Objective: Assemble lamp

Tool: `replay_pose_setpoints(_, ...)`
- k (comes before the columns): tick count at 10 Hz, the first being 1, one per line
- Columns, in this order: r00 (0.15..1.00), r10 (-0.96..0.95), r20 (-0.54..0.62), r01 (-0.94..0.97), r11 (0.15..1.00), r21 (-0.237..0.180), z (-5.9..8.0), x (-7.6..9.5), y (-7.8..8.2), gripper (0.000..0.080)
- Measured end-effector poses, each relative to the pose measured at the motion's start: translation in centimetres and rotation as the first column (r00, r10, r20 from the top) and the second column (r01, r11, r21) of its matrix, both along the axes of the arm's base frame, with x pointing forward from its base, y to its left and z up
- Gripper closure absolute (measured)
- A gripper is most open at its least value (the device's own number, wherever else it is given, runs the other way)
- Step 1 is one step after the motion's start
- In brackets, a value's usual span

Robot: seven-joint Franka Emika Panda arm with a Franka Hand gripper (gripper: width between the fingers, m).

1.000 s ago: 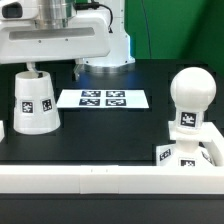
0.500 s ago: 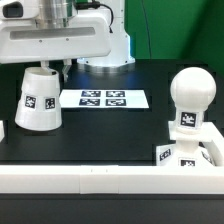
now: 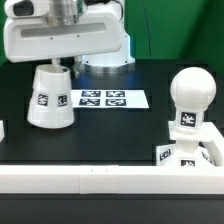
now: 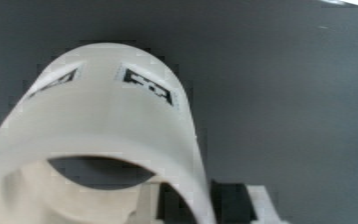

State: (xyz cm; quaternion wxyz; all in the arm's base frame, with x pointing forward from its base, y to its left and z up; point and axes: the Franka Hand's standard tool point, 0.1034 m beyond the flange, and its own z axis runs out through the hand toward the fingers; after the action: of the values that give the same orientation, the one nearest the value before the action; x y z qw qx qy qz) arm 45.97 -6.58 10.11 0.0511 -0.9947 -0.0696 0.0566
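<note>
The smooth white plastic shade (image 3: 51,97), a tapered cup bearing square black-and-white tags, hangs tilted at about nine o'clock in the exterior view, its narrow end up under the end effector (image 3: 62,62), which has closed on the rim. At four o'clock the round-headed bulb (image 3: 190,102) stands upright in the low square base (image 3: 186,156) on the matte black tabletop (image 3: 110,130). The flat marker board (image 3: 101,99) lies just beside the shade, near centre.

White boxy hand (image 3: 58,62) housing, rounded edges; white round arm base (image 3: 105,55) behind; dark finger (image 4: 243,200)
</note>
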Motion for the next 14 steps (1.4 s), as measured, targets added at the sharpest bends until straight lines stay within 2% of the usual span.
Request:
replay_pose_setpoints(1,0.999,-0.037,-0.016,0.037,0.998,0.042,1.4,1.3,2.5,0.0756)
replay_pose_setpoints(3,0.994,-0.103,-0.045,0.106,0.992,0.068,5.7,4.8,6.4,0.0755)
replay_pose_setpoints(4,0.99,-0.13,-0.057,0.135,0.988,0.077,7.8,6.6,7.7,0.0755)
replay_pose_setpoints(5,0.984,-0.158,-0.078,0.165,0.983,0.086,10.5,8.7,8.6,0.0755)
replay_pose_setpoints(6,0.981,-0.181,-0.076,0.188,0.977,0.101,12.6,10.8,8.8,0.0755)
replay_pose_setpoints(7,0.975,-0.205,-0.081,0.213,0.972,0.101,13.9,12.4,9.0,0.0755)
replay_pose_setpoints(8,0.968,-0.222,-0.117,0.233,0.968,0.097,14.8,13.3,9.2,0.0755)
replay_pose_setpoints(9,0.972,-0.216,-0.093,0.225,0.969,0.101,14.8,14.2,9.2,0.0755)
replay_pose_setpoints(12,0.972,-0.215,-0.1,0.224,0.969,0.1,14.5,13.9,9.4,0.0755)
replay_pose_setpoints(13,0.974,-0.204,-0.1,0.214,0.971,0.103,14.5,14.0,10.2,0.0755)
replay_pose_setpoints(14,0.965,-0.239,-0.104,0.249,0.964,0.098,14.7,14.9,11.5,0.0755)
